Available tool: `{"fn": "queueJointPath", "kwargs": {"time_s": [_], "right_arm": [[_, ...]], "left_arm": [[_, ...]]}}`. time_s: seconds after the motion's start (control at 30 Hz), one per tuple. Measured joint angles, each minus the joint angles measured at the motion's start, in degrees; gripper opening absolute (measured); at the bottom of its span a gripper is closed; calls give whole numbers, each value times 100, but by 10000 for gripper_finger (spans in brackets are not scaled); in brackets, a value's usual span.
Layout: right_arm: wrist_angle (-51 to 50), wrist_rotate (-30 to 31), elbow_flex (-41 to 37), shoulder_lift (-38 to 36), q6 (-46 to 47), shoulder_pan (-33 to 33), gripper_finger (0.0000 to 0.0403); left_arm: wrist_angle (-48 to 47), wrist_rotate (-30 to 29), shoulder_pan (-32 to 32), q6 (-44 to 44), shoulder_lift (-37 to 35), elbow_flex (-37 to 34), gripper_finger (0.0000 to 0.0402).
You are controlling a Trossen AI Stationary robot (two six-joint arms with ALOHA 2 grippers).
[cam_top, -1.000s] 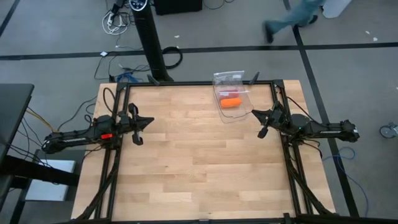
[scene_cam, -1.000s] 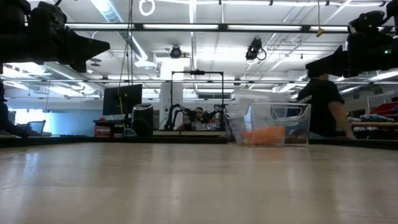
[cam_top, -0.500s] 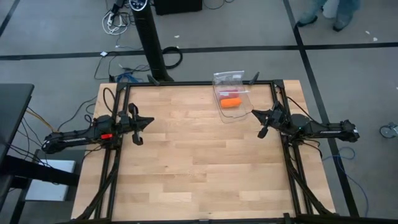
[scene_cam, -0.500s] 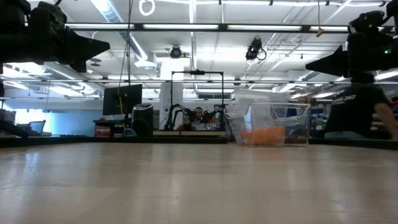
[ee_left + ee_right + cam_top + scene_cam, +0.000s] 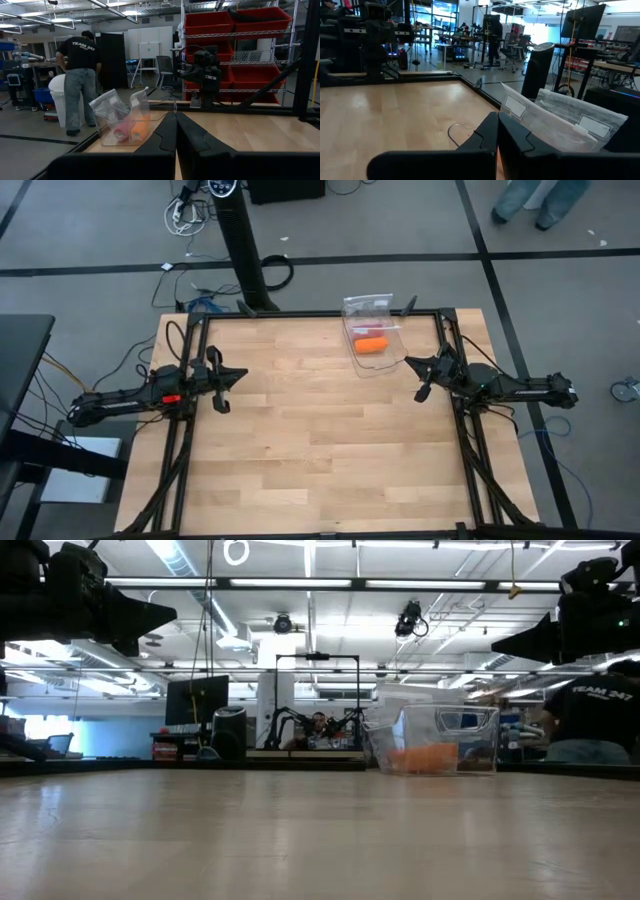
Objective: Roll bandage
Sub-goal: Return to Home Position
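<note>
The orange bandage [image 5: 372,345] lies as a small roll inside a clear plastic zip bag [image 5: 370,326] at the table's far edge, right of the middle. It shows orange through the bag in the low view [image 5: 424,758] and in the left wrist view [image 5: 140,127], beside a pink bundle [image 5: 122,131]. My left gripper [image 5: 238,375] is shut and empty above the table's left side. My right gripper [image 5: 410,364] is shut and empty above the right side, just near of the bag [image 5: 560,125].
Black frame rails [image 5: 320,314] run along the table's far, left and right edges. The wooden tabletop [image 5: 320,440] lies between the two arms. A person [image 5: 590,720] stands beyond the table's far right; a person also shows in the left wrist view [image 5: 80,80].
Both arms have kept still. A person on the floor beyond the table's far right has walked further right.
</note>
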Motion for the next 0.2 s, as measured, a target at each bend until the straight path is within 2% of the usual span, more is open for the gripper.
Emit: {"fn": "queueJointPath", "kwargs": {"time_s": [0.2], "right_arm": [[0, 0, 0, 0, 0, 0, 7]], "left_arm": [[0, -2, -2, 0, 0, 0, 6]]}}
